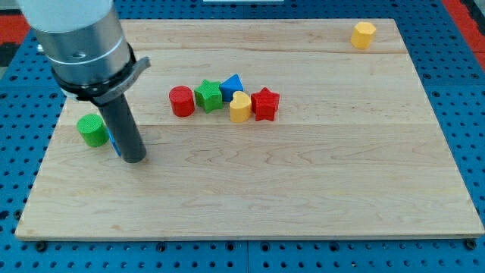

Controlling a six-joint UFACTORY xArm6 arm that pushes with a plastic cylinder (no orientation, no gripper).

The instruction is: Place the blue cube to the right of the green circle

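The green circle [92,130] lies at the view's left on the wooden board [303,189]. The blue cube [113,142] is almost wholly hidden behind my rod; only a thin blue sliver shows at the rod's left edge, just right of the green circle. My tip [134,158] rests on the board right against that sliver, to the right of and slightly below the green circle.
A cluster sits at the board's upper middle: a red cylinder [181,101], a green star [208,95], a blue triangle [232,84], a yellow heart [240,108] and a red star [264,104]. A yellow hexagon [364,34] lies at the top right.
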